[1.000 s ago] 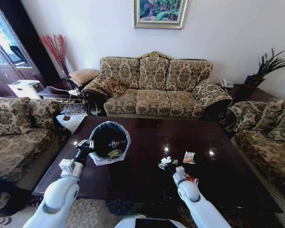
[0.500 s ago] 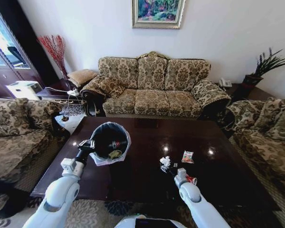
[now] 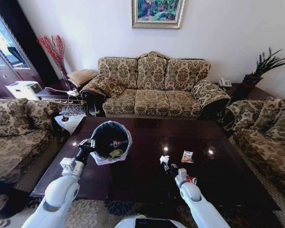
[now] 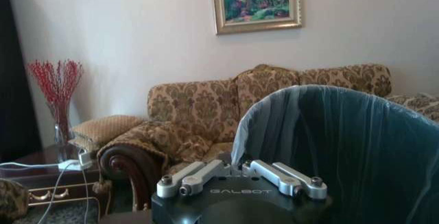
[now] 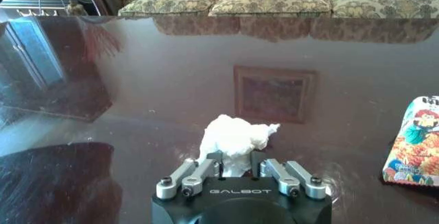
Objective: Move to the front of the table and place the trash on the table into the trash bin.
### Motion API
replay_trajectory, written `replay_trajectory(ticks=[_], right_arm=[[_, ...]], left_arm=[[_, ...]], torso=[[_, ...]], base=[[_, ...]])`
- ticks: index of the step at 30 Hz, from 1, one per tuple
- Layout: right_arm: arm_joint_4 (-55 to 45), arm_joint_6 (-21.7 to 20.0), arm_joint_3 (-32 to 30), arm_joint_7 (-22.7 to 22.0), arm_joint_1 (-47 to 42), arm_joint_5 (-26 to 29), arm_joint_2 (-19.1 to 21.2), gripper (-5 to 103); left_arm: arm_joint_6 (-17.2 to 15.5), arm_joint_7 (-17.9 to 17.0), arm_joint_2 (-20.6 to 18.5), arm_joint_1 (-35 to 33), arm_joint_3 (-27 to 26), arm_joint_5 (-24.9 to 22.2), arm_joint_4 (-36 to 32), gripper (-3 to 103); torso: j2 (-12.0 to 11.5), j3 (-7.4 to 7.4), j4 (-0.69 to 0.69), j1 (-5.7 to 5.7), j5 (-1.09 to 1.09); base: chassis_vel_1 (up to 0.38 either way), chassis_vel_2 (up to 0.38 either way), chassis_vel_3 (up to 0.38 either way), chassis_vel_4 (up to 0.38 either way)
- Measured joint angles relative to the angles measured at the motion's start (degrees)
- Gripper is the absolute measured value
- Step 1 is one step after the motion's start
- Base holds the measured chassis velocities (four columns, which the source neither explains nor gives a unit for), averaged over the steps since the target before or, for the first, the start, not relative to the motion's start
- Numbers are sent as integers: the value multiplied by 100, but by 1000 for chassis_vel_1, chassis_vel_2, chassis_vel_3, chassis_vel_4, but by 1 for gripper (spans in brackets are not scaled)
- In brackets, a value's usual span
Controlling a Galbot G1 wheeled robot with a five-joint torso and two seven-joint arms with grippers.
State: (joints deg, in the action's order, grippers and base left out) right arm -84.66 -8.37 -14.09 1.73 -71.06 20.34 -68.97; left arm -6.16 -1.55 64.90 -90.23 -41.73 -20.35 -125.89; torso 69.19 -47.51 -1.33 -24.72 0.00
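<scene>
Crumpled white paper (image 5: 235, 137) at the tips of my right gripper's (image 5: 237, 162) closing fingers, on the glossy dark table (image 3: 147, 137), near its front edge. Snack wrapper (image 5: 414, 149) lies flat on the table close by, on the right. Left gripper (image 3: 87, 144) clamped on the rim of the trash bin (image 3: 109, 141), held tipped over the table's left half; red-capped bottle (image 3: 118, 143) and a yellowish scrap (image 3: 116, 153) inside. Patterned sofa (image 3: 154, 85) beyond the table's far side.
</scene>
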Motion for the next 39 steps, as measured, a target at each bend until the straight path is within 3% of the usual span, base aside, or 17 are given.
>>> replay_trajectory(ticks=[9, 21, 26, 29, 32, 39], right_arm=[[-37, 8, 14, -22, 14, -30, 10, 20], [-394, 72, -111, -65, -59, -147, 72, 38], [-1214, 14, -312, -55, -262, -172, 354, 20], [-1554, -55, -416, -54, -323, -154, 448, 15], [-1738, -159, -503, -60, -324, -99, 511, -4], [-819, -66, -170, -53, 170, -213, 320, -5]], left_arm=[[1, 9, -13, 22, -6, -18, 0, 3], [2, 10, -42, 0, -19, -25, -35, 3], [0, 11, -57, 43, 48, -17, -37, 3], [-8, 12, -50, 54, 80, -4, -37, 3], [-15, 14, -38, 58, 93, 11, -37, 3], [-16, 32, -30, 33, 103, 77, 3, 3]], torso=[[0, 0, 0, 0, 0], [0, 0, -1, 0, 1], [0, 0, 1, 0, 0], [0, 0, 1, 0, 0], [0, 0, 0, 0, -1], [0, 0, -1, 0, 1]], base=[[0, 0, 0, 0], [0, 0, 0, 0], [0, 0, 0, 0], [0, 0, 0, 0], [0, 0, 0, 0], [0, 0, 0, 0]])
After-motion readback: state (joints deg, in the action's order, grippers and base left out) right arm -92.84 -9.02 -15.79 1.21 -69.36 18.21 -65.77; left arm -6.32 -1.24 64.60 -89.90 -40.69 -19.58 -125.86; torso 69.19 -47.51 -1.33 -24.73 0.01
